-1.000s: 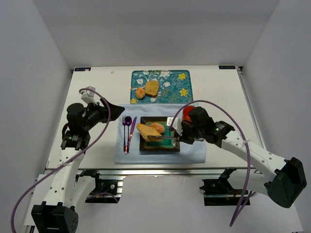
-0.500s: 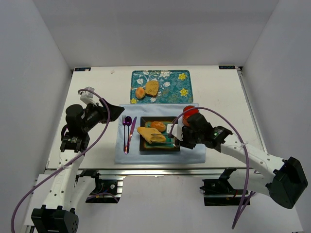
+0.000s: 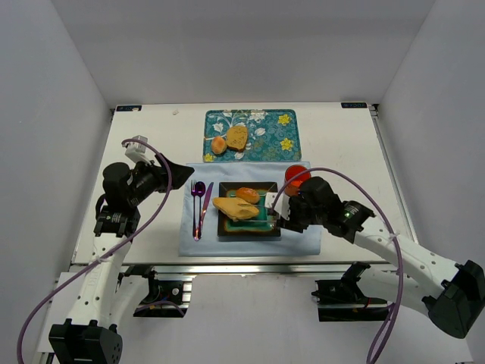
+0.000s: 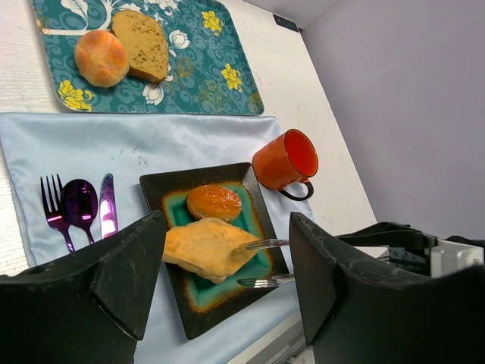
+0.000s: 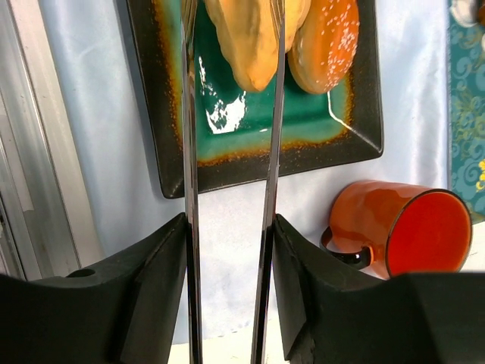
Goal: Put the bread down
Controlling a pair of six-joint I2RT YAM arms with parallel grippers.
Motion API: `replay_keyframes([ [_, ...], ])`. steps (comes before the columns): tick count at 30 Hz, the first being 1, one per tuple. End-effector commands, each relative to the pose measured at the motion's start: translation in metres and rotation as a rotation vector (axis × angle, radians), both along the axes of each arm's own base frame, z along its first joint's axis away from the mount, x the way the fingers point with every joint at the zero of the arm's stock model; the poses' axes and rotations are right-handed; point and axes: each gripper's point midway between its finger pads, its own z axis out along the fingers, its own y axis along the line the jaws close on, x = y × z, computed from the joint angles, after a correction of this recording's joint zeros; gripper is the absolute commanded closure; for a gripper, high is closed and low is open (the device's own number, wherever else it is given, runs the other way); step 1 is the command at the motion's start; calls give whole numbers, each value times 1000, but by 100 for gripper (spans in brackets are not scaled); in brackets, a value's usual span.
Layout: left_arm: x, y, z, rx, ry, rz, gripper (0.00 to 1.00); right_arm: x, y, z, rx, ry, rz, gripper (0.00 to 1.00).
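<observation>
A flat golden bread piece (image 3: 235,207) lies on the dark square plate (image 3: 250,230) beside a glazed bun (image 3: 248,195). My right gripper (image 3: 277,216) is half open around metal tongs (image 5: 268,189). The tongs' two arms reach over the plate's right side, and their tips straddle the bread (image 5: 254,34). In the left wrist view one tong tip (image 4: 261,244) rests on the bread (image 4: 201,246) and the other (image 4: 261,282) hangs beside it. My left gripper (image 3: 178,173) stands open and holds nothing, left of the placemat.
An orange mug (image 3: 296,175) stands just right of the plate. A purple fork, spoon and knife (image 3: 198,205) lie on the blue placemat (image 3: 303,235). The floral tray (image 3: 265,133) at the back holds a round roll (image 3: 218,145) and a bread slice (image 3: 237,136).
My right arm has moved only slightly with the tongs. The bread has come down from the tongs' grip and now lies on the plate. The left arm has not moved.
</observation>
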Motion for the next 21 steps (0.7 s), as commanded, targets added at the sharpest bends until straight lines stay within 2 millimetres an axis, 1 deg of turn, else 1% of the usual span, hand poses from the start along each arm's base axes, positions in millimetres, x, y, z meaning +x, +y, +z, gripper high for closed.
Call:
replay_keyframes([
  [1, 0, 0, 2, -3, -11, -1, 25, -3, 10, 27, 92, -53, 41, 49],
  [3, 0, 0, 2, -1, -12, -1, 25, -5, 10, 38, 119, -81, 60, 50],
  [5, 0, 0, 1, -3, -8, -1, 25, -7, 11, 45, 137, -95, 70, 50],
  [6, 1, 0, 2, -3, -12, -3, 25, -7, 11, 50, 156, -95, 59, 51],
  [7, 1, 0, 1, -3, -11, -4, 25, -3, 13, 56, 179, -106, 37, 52],
  [9, 1, 0, 1, -5, -12, -4, 25, 7, 15, 65, 211, -104, -37, 60],
  [10, 1, -1, 2, -6, -12, -4, 25, 24, 13, 79, 271, -99, -159, 71],
  [11, 2, -1, 1, -6, -12, -4, 25, 33, 10, 84, 293, -87, -217, 78],
  [12, 2, -1, 1, -6, -14, -5, 25, 43, 9, 82, 295, -56, -267, 85],
  [13, 2, -1, 1, -8, -13, -5, 25, 53, 7, 93, 341, -24, -339, 91],
  [14, 2, -1, 2, -7, -14, -8, 25, 74, -7, 98, 368, -22, -430, 97],
  [15, 2, -1, 2, -6, -15, -10, 25, 85, -10, 95, 374, 14, -464, 99],
  [16, 2, -2, 2, -5, -15, -12, 25, 97, -18, 97, 388, 26, -512, 100],
  [17, 3, -2, 0, -4, -10, -12, 25, 118, -39, 106, 419, 20, -605, 100],
  [18, 3, -2, 1, -1, -12, -14, 25, 131, -45, 101, 414, 35, -641, 100],
  [19, 3, -2, 1, -2, -12, -16, 25, 141, -55, 102, 421, 37, -680, 100],
  [20, 3, -1, 0, 0, -13, -14, 25, 159, -76, 111, 452, 27, -761, 100],
  [21, 3, -2, 0, -1, -13, -17, 25, 170, -85, 103, 443, 53, -807, 100],
])
